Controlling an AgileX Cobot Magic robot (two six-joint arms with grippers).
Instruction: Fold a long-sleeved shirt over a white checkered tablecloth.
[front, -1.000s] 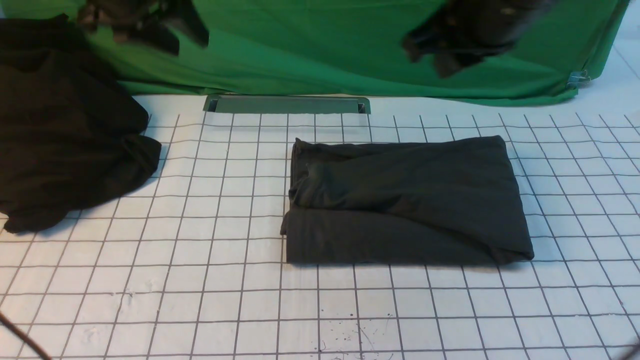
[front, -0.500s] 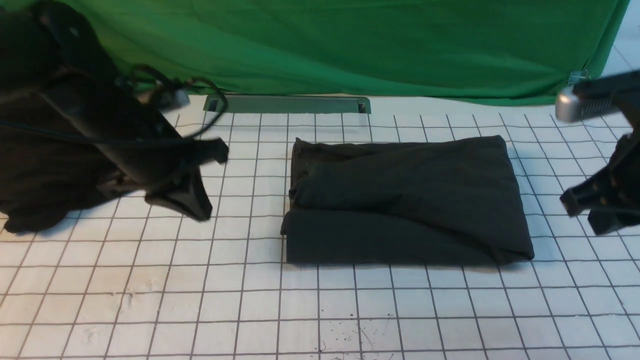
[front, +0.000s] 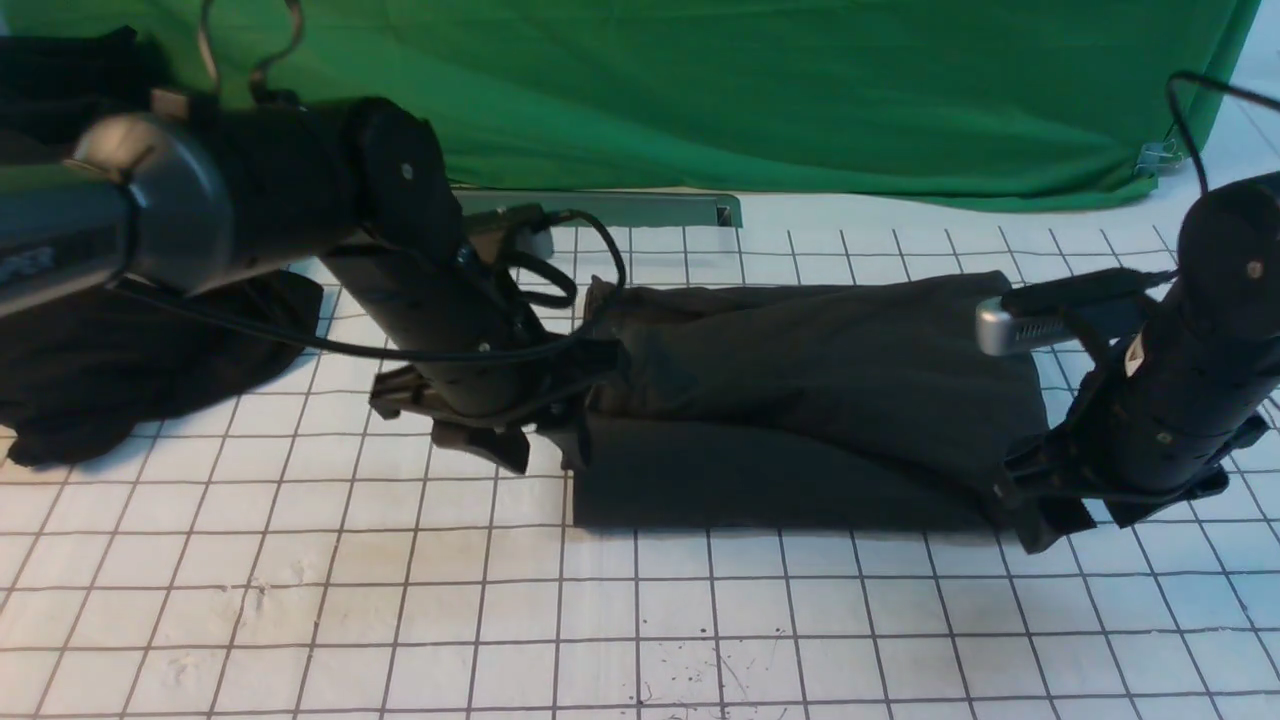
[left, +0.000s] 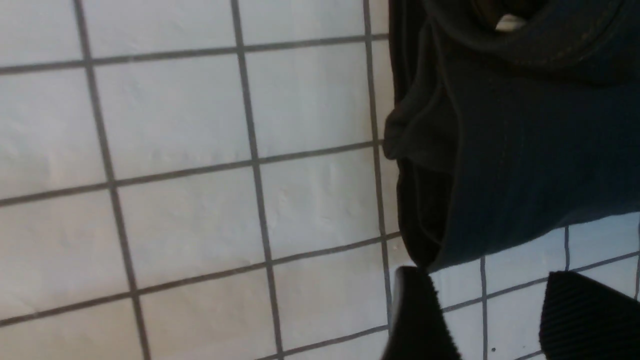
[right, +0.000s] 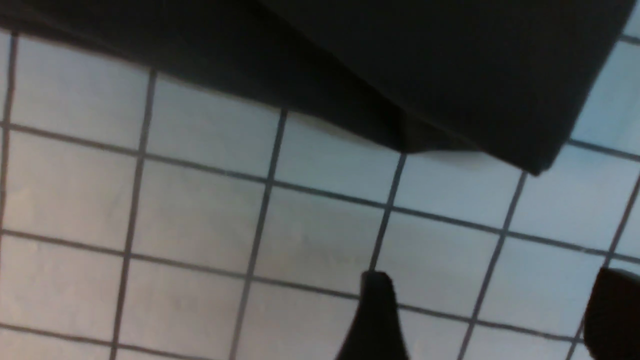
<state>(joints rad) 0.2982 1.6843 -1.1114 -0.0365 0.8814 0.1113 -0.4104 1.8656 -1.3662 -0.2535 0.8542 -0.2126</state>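
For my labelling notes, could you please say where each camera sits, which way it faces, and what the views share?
Front view: between the arms, facing forward over the white checkered tablecloth toward the green cloth; both arms show, left end effector and right end effector flanking the long-sleeved shirt.
Left wrist view: on that wrist, looking down at the shirt's edge; open fingertips show.
Right wrist view: likewise, at a shirt corner; open fingertips show.
Shared: all three see shirt and tablecloth.

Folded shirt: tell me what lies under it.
The long-sleeved shirt lies on the white checkered tablecloth, whose grid shows around its edges. What is directly beneath is covered and cannot be seen.
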